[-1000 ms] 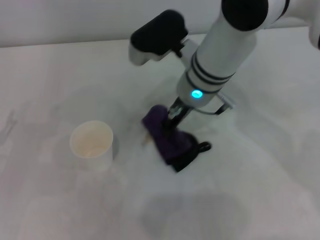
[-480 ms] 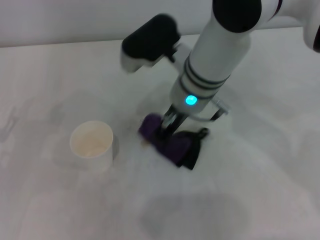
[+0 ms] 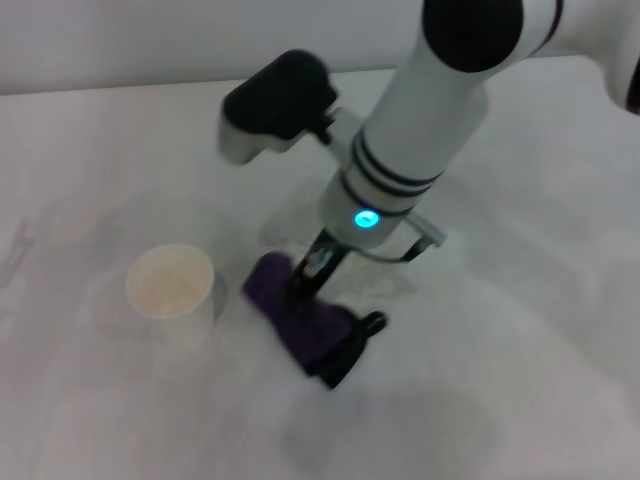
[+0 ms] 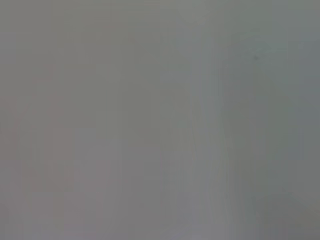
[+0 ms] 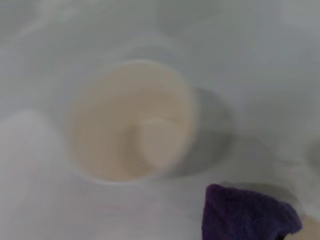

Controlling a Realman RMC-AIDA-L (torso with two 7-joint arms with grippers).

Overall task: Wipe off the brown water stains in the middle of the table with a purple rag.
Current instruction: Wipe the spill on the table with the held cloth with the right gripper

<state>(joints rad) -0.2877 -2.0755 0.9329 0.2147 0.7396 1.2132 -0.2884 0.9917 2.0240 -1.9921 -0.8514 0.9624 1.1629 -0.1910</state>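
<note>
My right gripper [image 3: 310, 272] points down from the right arm and is shut on the purple rag [image 3: 295, 325], pressing it onto the table [image 3: 520, 330]. The rag is bunched, with its black edge and loop trailing toward the right. It also shows in the right wrist view [image 5: 245, 215] as a purple corner beside the cup. The brown water stains do not show in the head view; the rag and gripper cover the spot. The left gripper is out of view, and the left wrist view shows only plain grey.
A white paper cup [image 3: 170, 285] stands upright just left of the rag, close to it; the right wrist view looks down into the cup [image 5: 130, 120]. Faint grey smudges mark the tabletop at the far left [image 3: 25, 245].
The right gripper has dragged the rag left and toward the near edge of the table, closer to the cup. The cup has shifted slightly left.
</note>
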